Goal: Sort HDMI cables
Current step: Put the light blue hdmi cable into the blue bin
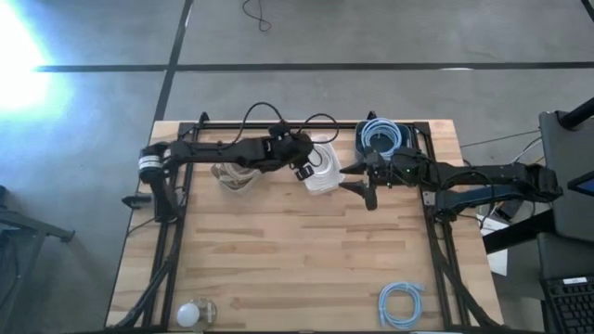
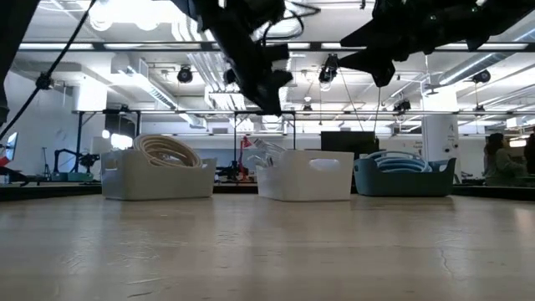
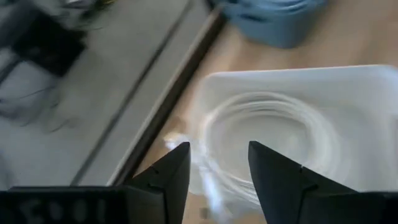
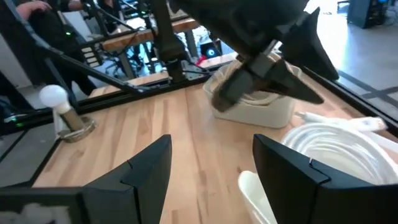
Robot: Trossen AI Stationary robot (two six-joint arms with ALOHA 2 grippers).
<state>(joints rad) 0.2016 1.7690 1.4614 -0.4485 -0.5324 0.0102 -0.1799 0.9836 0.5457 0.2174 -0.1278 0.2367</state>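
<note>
Your left gripper (image 1: 306,173) hangs with fingers parted and empty; directly beneath it a white cable coil (image 3: 267,146) lies in the white bin (image 1: 325,176). Your right gripper (image 1: 357,186) stands half open, holding nothing, just beside that bin.

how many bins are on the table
3, in a row along the far edge: a white bin with a beige coil under the left arm, a white bin in the middle, and a blue bin on the right.

white coil (image 3: 267,143) in left wrist view: blurred, outline smeared
</note>
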